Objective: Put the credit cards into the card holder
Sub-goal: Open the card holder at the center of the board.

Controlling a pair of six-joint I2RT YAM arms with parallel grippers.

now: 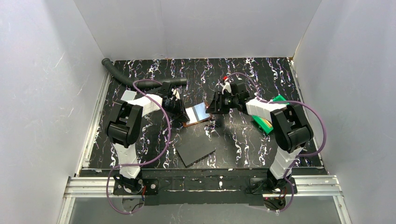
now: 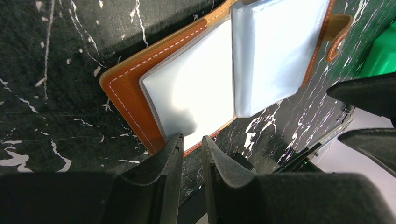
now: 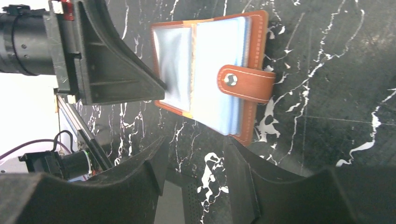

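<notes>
The card holder [image 1: 196, 113] lies open mid-table: brown leather [image 2: 128, 88] with clear sleeves and a snap tab [image 3: 245, 83] folded over its right page. My left gripper [image 2: 192, 142] has its tips resting on the left page's edge, the jaws a narrow slit apart with nothing between them. One left fingertip [image 3: 159, 86] touches the left sleeve. My right gripper [image 3: 194, 156] stands open and empty just off the holder's right corner. An orange-yellow sliver of the credit cards [image 1: 265, 122] shows in the green bin under the right arm, mostly hidden.
The green bin [image 1: 279, 99] sits at the right, partly under the right arm. A dark grey slab [image 1: 196, 150] lies nearer the front. A black ribbed hose [image 1: 135, 79] runs along the back left. White walls close in three sides.
</notes>
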